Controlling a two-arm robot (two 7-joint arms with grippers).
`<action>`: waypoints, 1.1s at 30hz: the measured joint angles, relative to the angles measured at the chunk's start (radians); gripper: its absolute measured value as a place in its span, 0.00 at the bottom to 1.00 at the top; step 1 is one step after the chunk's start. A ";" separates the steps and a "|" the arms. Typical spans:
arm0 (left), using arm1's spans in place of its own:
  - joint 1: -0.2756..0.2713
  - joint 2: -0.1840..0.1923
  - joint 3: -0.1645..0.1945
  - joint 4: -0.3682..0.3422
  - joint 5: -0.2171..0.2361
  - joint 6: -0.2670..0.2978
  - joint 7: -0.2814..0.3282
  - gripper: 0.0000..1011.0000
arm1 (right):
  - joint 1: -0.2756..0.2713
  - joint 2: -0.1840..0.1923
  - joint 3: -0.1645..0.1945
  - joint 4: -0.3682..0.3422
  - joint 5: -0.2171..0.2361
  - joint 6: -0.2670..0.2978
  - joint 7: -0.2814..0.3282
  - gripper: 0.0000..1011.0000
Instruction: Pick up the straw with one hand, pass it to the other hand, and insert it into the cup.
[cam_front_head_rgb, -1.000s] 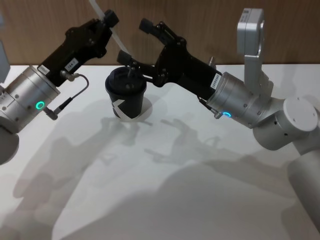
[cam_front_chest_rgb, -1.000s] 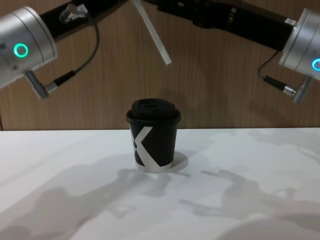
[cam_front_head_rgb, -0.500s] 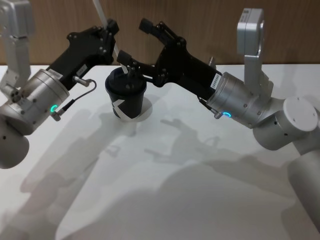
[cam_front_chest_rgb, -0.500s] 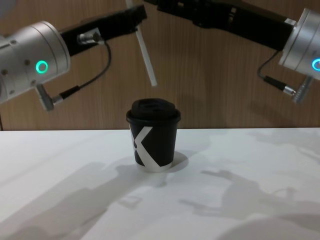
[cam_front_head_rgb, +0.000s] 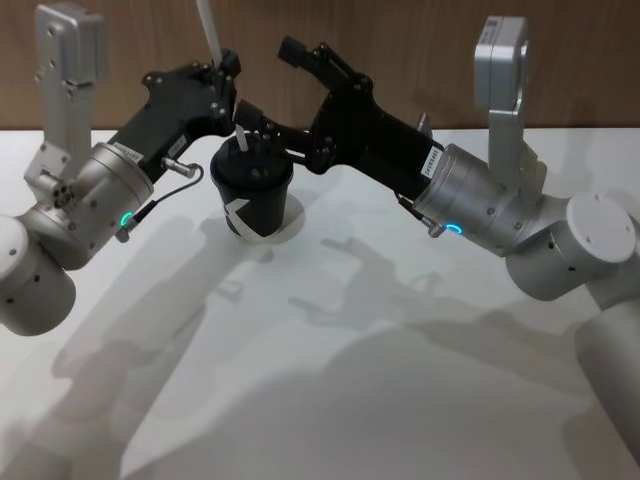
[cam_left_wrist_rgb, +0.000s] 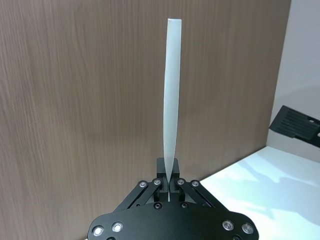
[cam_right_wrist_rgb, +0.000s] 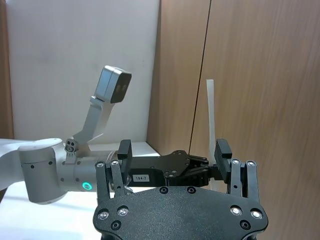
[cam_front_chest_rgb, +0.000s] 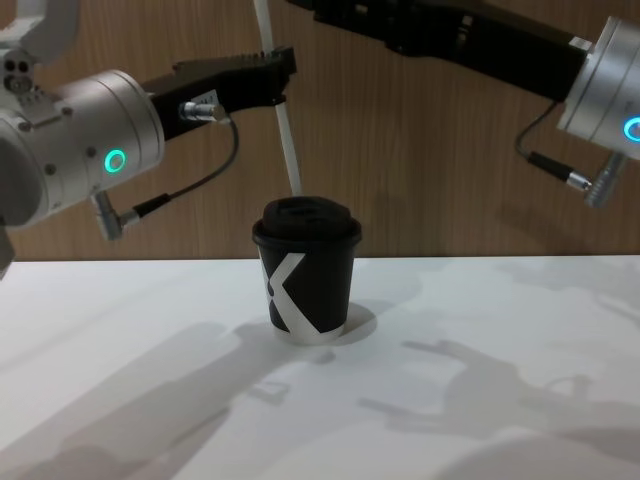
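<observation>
— Where was the straw just then?

— In the left gripper (cam_front_chest_rgb: 287, 72), the green-ringed one, at the upper left of the chest view. The straw (cam_front_chest_rgb: 284, 130) stood nearly upright, leaning slightly. Its top was cut off by the frame's upper edge and its lower end sat right at the back of the lid. Whether it had gone into the lid, I could not tell.

— And the fingers?

— Pinched tight on the straw. In the left wrist view the tips met around it, and a long stretch of straw rose beyond them.

— The cup?

— The cup (cam_front_head_rgb: 251, 195) stood upright on the white table (cam_front_head_rgb: 300, 380), upper left of centre in the head view. Its lid was on and the white mark faced the robot.

— What about the other arm?

— The right gripper (cam_front_head_rgb: 266, 78), blue-ringed, reached in from the right of the head view and hung above the cup. Its fingers were spread wide and held nothing. In the right wrist view the left gripper and the straw showed between them, farther off.

— Anything behind?

— A wooden wall (cam_front_chest_rgb: 420, 170) along the top of the frame.
</observation>
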 joint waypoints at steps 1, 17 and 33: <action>-0.001 -0.001 0.001 0.002 0.002 0.000 0.001 0.01 | 0.000 0.000 0.000 0.000 0.000 0.000 0.000 0.99; -0.017 -0.019 0.007 0.029 0.034 0.005 -0.002 0.01 | 0.000 0.000 0.000 0.000 0.000 0.000 0.000 0.99; -0.019 -0.021 0.001 0.037 0.021 0.036 -0.046 0.01 | 0.000 0.000 0.000 0.000 0.000 0.000 0.000 0.99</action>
